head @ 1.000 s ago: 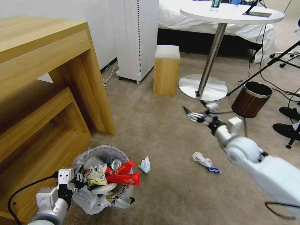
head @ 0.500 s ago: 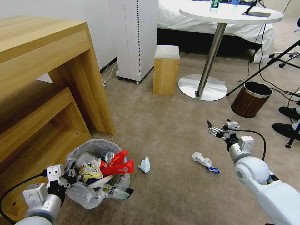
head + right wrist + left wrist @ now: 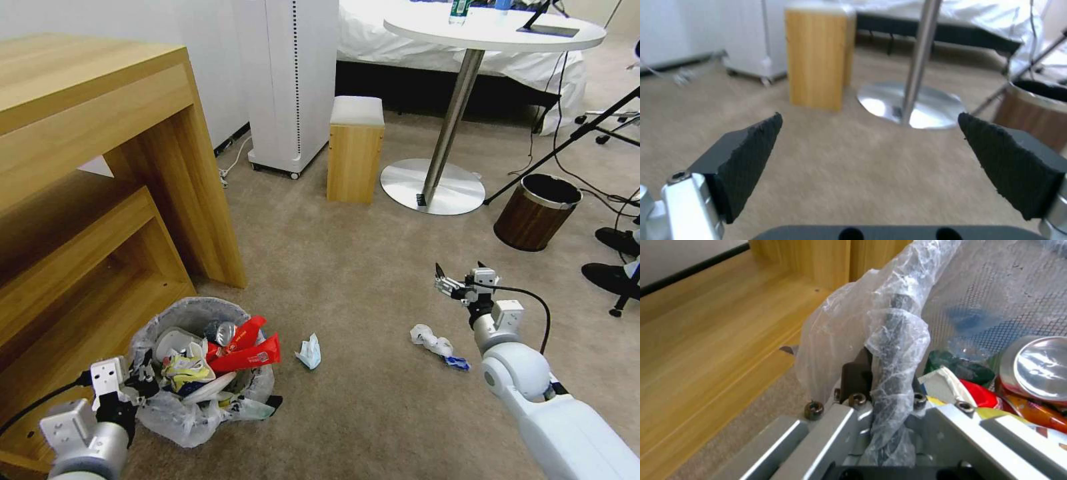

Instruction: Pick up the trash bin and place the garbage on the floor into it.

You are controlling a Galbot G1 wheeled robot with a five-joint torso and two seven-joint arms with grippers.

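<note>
Around us: wooden desk at left, stool, round table, brown bin at right.
Left gripper: we clamp the trash bin rim, bag pinched between jaws.
Right gripper: jaws wide, nothing held, above carpet.
Garbage: 2 pieces, crumpled paper beside bin, white wad just below our right gripper.

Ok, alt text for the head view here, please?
The left tool grips the rim of the full trash bin beside a wooden desk; the right tool hangs open above crumpled paper on the carpet.
</note>
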